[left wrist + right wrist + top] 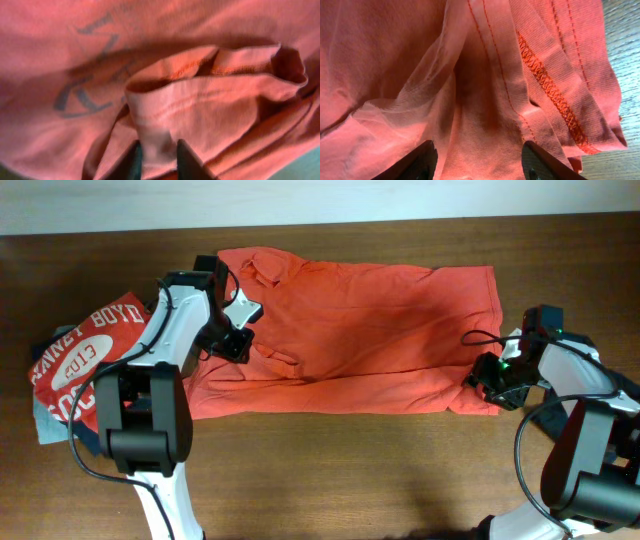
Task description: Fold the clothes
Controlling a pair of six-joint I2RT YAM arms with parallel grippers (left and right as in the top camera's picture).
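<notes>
Shirt: large orange-red shirt (360, 330) spread lengthwise across the middle of the table (350, 470), collar end toward the left arm, hem end toward the right arm. Soft knit, shallow creases, long lower edge fairly straight.
Left gripper (157, 160): at the shirt's left end, near the collar. Jaws drawn narrow, with a rolled fold of the shirt's edge between the dark fingers (135, 159), which are still closing on it.
Fold detail: ribbed double layer with a stitched seam (200, 67), curled into a loose tube. Faint grey marks (85, 85) show through the cloth behind it.
Right gripper (480, 160): at the shirt's lower right corner. Jaws stand wide, one finger on each side of the bunched hem; cloth lies between them, but they are not closed on it.
Hem detail: several stacked layers, rows of straight stitching and a darker zigzag overlock seam (550, 85). A thin, sheer, paler layer (405, 100) puckers over the left part.
Other clothes: crumpled red tee with white print (85, 355) at the far left, partly under the left arm, a pale grey-blue piece (48, 425) at its lower edge.
Table surface: dark brown wood grain, matte.
</notes>
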